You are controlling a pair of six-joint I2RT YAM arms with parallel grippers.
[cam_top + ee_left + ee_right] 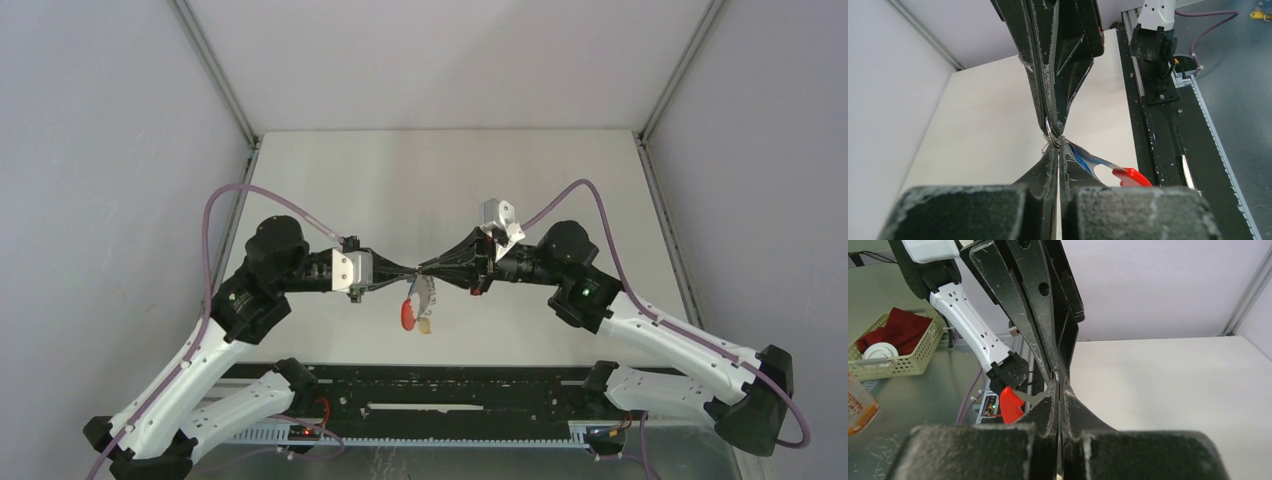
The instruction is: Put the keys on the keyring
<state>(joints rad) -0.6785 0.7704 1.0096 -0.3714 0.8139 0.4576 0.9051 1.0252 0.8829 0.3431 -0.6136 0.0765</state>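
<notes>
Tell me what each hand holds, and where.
Keyring, by a wire clip at its top: right hand and left hand both pinch there, tip to tip; red band hangs free.

a pale table [450, 180] fills a booth of plain grey-white walls [450, 60], with bare metal posts [215, 70] rising at the two far corners, under soft, even light with faint shadows. a black rail [450, 385] runs along the table's near edge, and beside it lies a grey metal bench [923, 405]. on that bench stand a cream basket [898, 365] holding a red cloth [898, 330] and a white round thing [879, 351], and near it an orange bottle [858, 407], partly cut off.
</notes>
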